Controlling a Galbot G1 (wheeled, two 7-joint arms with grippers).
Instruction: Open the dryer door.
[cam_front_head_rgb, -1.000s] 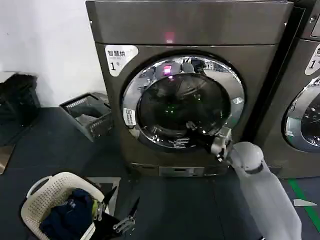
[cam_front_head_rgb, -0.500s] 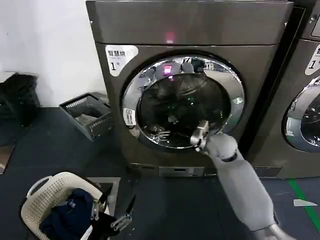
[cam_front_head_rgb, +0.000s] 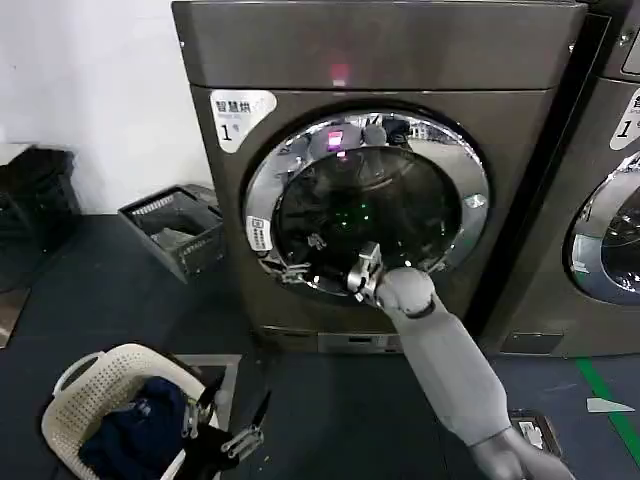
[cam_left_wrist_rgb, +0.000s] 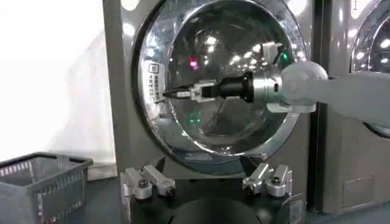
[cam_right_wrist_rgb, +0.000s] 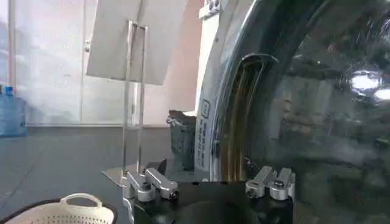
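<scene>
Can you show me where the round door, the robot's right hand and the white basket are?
dryer door (cam_front_head_rgb: 445, 150), head view, chrome ring.
right gripper (cam_front_head_rgb: 285, 270), head view, fingertips at the door's left edge.
white basket (cam_front_head_rgb: 85, 385), head view, rim.

A laundry room, clearly a shared or commercial one: the dryer (cam_front_head_rgb: 380, 180) wears a white "1" sticker (cam_front_head_rgb: 238, 112), and just beside it stands a twin neighbouring machine (cam_front_head_rgb: 610, 200). On the dark floor (cam_front_head_rgb: 90, 290) near the dryer sit a white laundry basket (cam_front_head_rgb: 100, 385) and a grey crate (cam_front_head_rgb: 178, 232).

chrome-ringed dryer door (cam_front_head_rgb: 366, 205), grey-bronze dryer (cam_front_head_rgb: 380, 60)
</scene>
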